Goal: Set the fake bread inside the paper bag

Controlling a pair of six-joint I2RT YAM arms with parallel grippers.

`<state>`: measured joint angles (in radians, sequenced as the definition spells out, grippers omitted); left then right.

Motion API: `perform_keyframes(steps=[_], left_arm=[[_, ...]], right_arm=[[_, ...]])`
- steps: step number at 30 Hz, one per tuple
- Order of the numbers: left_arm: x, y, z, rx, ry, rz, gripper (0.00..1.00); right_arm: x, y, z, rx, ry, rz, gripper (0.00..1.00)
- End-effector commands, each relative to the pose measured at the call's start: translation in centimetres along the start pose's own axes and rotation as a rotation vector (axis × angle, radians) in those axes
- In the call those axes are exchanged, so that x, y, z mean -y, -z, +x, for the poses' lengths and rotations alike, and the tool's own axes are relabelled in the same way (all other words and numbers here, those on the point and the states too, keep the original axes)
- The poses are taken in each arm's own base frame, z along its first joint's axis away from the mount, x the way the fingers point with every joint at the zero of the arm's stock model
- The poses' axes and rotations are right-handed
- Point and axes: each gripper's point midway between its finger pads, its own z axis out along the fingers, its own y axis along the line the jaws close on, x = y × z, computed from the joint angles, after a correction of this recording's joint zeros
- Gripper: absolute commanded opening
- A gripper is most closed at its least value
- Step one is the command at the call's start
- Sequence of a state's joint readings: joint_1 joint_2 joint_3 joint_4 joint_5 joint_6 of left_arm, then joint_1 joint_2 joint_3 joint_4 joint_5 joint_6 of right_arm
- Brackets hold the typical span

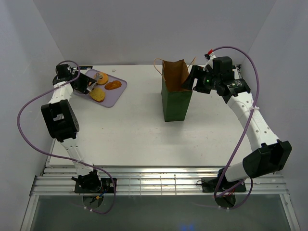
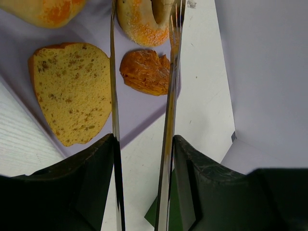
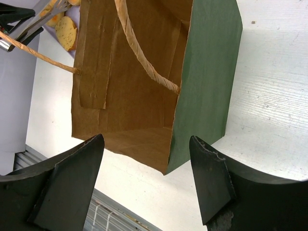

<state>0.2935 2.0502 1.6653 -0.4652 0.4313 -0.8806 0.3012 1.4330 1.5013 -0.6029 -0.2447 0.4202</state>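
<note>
All four pieces of fake bread lie on the lilac tray (image 1: 116, 94), well apart from the paper bag (image 1: 175, 103) on the left arm's side. None is in the bag yet. The left gripper (image 1: 95, 78) is spread, holding nothing. Its thin metal blades straddle the lumpy bun (image 2: 144, 72), with the ring doughnut (image 2: 137, 24) further along the same gap.

That lineup is the first hazard. A squeeze here could catch both pieces, or nip the bun off-centre so it squirts out from the smooth blades. The far blade sits at the bun's edge (touching or just beside, I cannot tell). The flat slice (image 2: 72, 91) lies outside the near blade and could get shoved.

The carry to the bag crosses open table (image 1: 134, 134), so a weak pinch could drop the piece short.

The bag stands upright and is probably light. The right gripper (image 1: 193, 79) hangs spread above its rim, gripping nothing, so a knock from the blades could tip it. A string handle (image 3: 144, 57) drapes across the mouth and may snag.
</note>
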Motion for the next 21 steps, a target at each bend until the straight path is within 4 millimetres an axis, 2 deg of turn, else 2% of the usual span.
perform_keyframes(steps=[1,7,14,21], left_arm=[[2.0,0.4,-1.2,0.013,-0.021,0.058,0.6],[1.9,-0.1,-1.4,0.002,-0.012,0.049,0.59],[0.7,-0.8,-0.7,-0.028,-0.005,0.022,0.55],[1.0,-0.9,-0.9,-0.032,-0.012,0.035,0.49]], right_arm=[[-0.7,0.7,-1.1,0.045,0.006,-0.017,0.77],[-0.7,0.7,-1.3,0.048,0.007,-0.014,0.77],[-0.5,0.6,-1.4,0.048,0.016,-0.005,0.77],[-0.6,0.4,-1.4,0.046,0.011,-0.007,0.77]])
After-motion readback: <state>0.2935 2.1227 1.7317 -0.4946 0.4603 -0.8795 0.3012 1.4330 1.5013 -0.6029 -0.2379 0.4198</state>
